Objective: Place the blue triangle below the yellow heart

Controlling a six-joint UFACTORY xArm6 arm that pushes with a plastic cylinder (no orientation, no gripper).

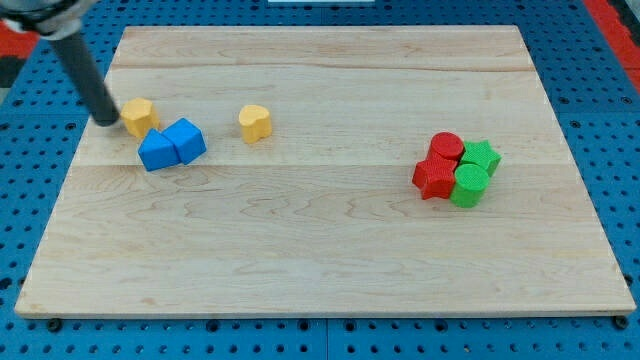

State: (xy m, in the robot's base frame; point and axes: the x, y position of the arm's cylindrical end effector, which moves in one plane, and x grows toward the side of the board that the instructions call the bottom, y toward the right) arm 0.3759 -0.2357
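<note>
The yellow heart [255,123] lies on the wooden board [320,250] left of centre, near the view's top. Two blue blocks touch each other to its left: one [186,140] nearer the heart and one [156,152] further left. The one further left is the triangle. A second yellow block [139,116] sits just above them. My tip [108,122] rests at the left side of that yellow block, up and left of the blue blocks.
A cluster of two red blocks [446,148] [434,177] and two green blocks [480,157] [468,186] sits at the view's right. The board's left edge is close to my tip.
</note>
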